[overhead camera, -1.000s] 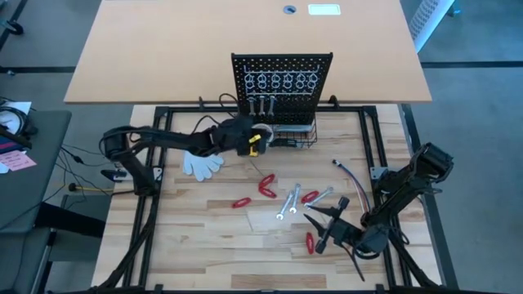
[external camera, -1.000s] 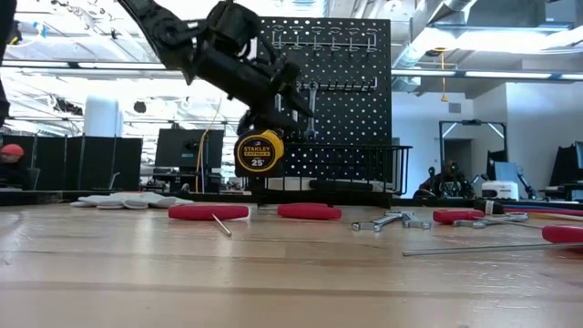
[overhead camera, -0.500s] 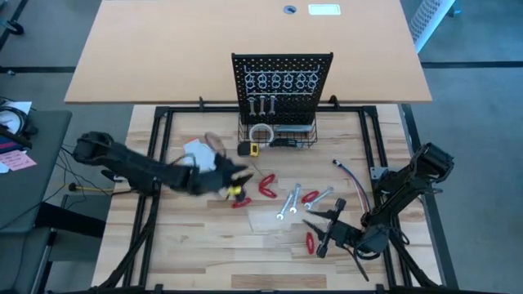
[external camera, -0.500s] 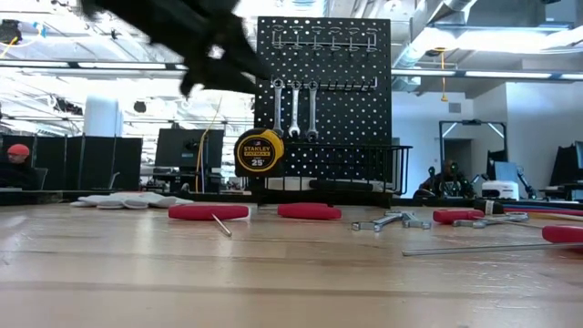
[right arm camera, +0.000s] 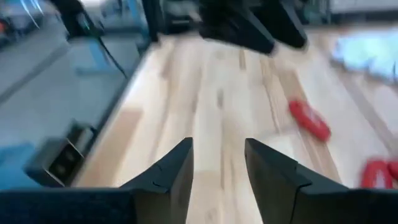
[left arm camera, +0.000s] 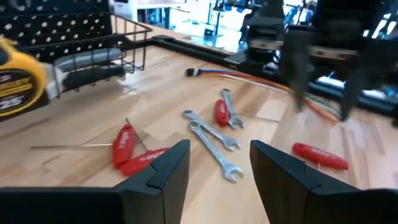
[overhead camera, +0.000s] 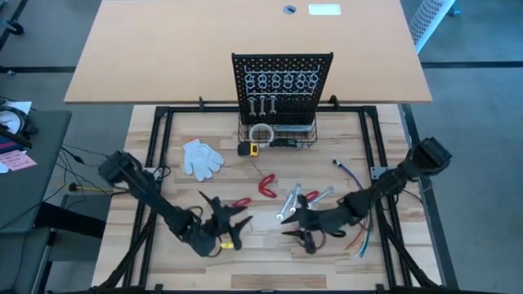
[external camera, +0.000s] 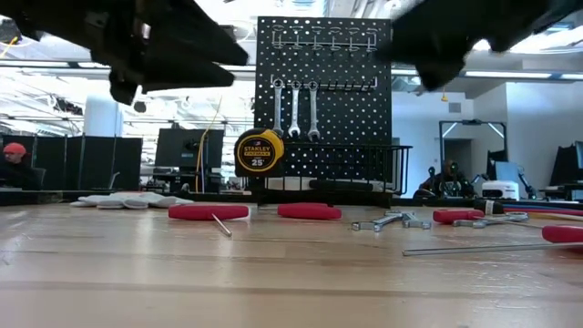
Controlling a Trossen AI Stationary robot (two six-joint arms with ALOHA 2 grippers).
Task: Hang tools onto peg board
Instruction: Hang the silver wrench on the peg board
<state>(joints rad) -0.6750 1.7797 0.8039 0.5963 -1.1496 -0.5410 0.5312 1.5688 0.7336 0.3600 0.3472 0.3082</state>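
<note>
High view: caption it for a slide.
Three wrenches hang on the peg board; both open grippers hover over loose tools.

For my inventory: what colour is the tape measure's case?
Yellow, with a black label; the tape measure shows best in the low view.

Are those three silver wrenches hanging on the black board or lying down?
Hanging. The three wrenches dangle upright from hooks on the peg board, above the wire basket.
</note>
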